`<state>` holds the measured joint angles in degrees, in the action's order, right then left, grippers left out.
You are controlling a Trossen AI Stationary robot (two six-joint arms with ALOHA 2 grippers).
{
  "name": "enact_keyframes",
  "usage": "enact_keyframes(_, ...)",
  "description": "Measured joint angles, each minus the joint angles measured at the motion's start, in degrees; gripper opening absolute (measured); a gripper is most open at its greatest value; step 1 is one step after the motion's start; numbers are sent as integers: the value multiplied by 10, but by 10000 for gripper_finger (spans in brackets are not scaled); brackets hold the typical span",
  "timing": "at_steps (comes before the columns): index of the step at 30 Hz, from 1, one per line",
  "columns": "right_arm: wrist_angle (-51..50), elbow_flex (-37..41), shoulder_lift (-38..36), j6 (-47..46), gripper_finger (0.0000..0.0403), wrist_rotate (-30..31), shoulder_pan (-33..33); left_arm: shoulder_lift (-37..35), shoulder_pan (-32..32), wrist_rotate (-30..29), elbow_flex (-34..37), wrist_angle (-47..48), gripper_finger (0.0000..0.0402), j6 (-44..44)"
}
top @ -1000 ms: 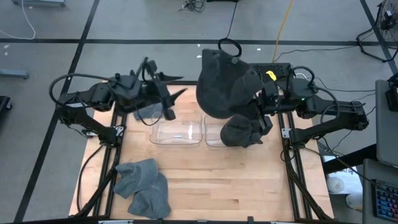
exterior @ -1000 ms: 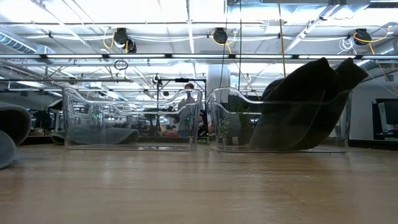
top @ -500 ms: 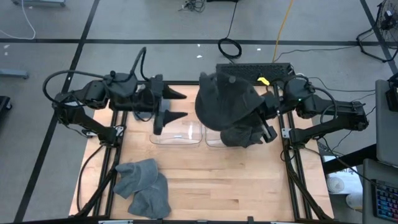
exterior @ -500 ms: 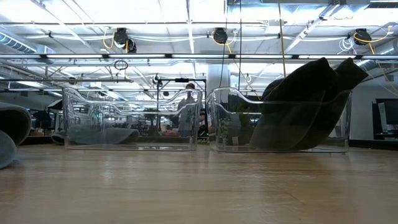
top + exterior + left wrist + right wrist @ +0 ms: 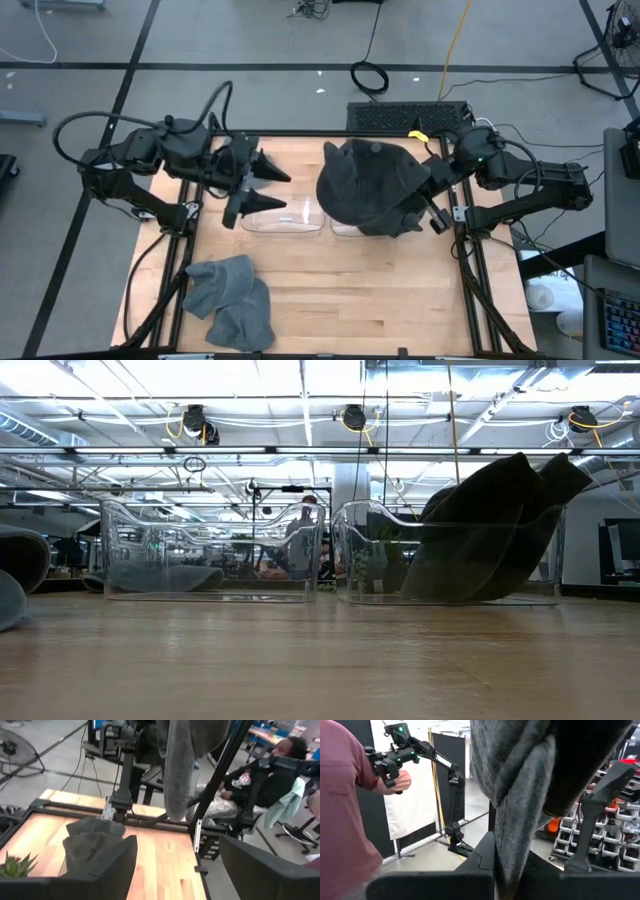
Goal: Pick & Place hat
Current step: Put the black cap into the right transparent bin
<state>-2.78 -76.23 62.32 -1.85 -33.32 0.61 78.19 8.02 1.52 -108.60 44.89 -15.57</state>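
Two clear bins sit side by side at the worktop's (image 5: 340, 290) far edge: left bin (image 5: 284, 212) and right bin (image 5: 345, 222). The left gripper (image 5: 268, 187) hovers over the left bin, fingers spread wide, nothing between them. The right gripper (image 5: 428, 205) is pinched shut on a large dark hat (image 5: 368, 183) high above the right bin, hiding most of it from above. Grey hats (image 5: 230, 302) lie bunched at the near-left corner; the middle and near-right boards lie bare. The low view shows what the overhead cannot: dark hats (image 5: 495, 525) already leaning inside the right bin, a grey one (image 5: 165, 576) flat behind the left. The right wrist view shows a person (image 5: 342, 805) holding a controller arm.
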Motion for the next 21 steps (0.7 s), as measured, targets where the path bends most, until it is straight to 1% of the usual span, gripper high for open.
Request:
enact_keyframes(6, 40, 0, 20, -2, 0, 0, 0, 7, -11, -1, 0, -26, 280, 14)
enact_keyframes(12, 50, 0, 33, -1, 0, 0, 0, 6, -25, -1, 1, -49, 280, 13)
enact_keyframes(18, 69, 0, 42, 6, 0, 1, 0, 6, -25, 0, 15, -78, 280, 7)
enact_keyframes(21, 96, 0, 48, 11, 0, 1, 0, 7, -25, 4, 28, -93, 280, 0)
